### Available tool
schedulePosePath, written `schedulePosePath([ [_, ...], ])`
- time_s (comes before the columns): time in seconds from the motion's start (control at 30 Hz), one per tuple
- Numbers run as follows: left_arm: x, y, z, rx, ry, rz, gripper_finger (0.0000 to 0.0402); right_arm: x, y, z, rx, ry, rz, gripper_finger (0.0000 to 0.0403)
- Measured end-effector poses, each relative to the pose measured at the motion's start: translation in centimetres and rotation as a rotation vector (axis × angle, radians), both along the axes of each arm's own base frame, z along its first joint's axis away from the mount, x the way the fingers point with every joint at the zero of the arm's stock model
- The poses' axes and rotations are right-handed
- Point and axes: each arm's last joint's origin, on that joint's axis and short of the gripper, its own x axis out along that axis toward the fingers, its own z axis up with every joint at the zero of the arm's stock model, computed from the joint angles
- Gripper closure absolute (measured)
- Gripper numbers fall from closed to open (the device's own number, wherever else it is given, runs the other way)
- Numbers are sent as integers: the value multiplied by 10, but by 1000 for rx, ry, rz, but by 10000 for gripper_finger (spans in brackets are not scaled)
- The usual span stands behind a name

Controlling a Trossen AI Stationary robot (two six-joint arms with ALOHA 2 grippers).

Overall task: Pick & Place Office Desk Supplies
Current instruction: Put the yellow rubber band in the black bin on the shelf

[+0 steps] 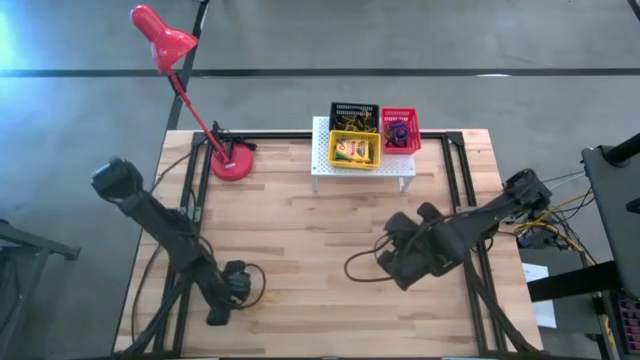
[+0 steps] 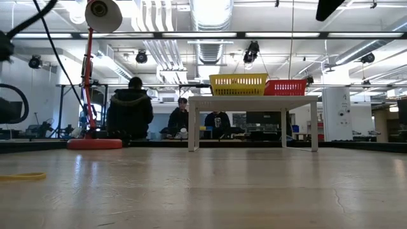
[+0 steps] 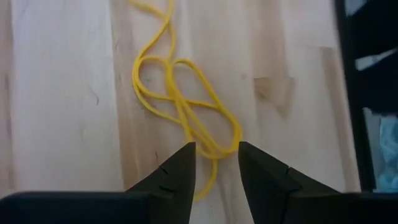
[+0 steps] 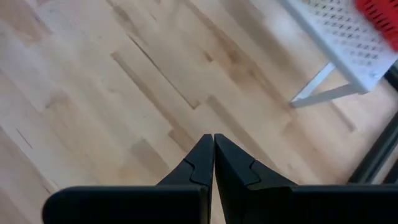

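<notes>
Down at the near-left part of the wooden table [image 1: 300, 240], the left gripper [image 3: 216, 163] hangs over a tangle of thin yellow rubber bands [image 3: 180, 102], its two dark fingers [image 3: 177, 171] spread apart with a clear gap between them. The looped bands lie flat on the wood, mostly just ahead of the fingertips, and one strand runs back into the gap between them; neither finger is seen pinching it. From table height the same bands show as a thin yellow streak [image 2: 22, 176] at the near-left edge. The right gripper [image 4: 213, 144] is moving over bare wood on the right side of the table, its fingers pressed together with nothing between them. Ahead of it and off to one side stands the white perforated stand [image 4: 348, 43], with the corner of the red tray [image 4: 379, 15] on top. Seen from above, that stand [image 1: 325, 165] sits at the far middle of the table, well apart from both grippers, and carries the yellow tray [image 1: 355, 150] with a yellow-green card box [image 1: 352, 151] inside, the black tray [image 1: 355, 113] behind it and the red tray beside them. The red desk lamp [image 1: 232, 160] stands at the far left, its base on the wood.
</notes>
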Motion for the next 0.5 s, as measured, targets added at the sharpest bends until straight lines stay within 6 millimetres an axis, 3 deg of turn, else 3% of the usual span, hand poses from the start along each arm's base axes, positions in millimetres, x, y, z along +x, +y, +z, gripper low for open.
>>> schedulePosePath([
  [0.3, 18, -18, -10, 24, 149, 266, 288, -24, -15, 24, -90, -86, 50, 394],
  [0.5, 23, -22, 2, 88, 210, 358, 385, -43, -26, 27, -94, -117, 52, 394],
])
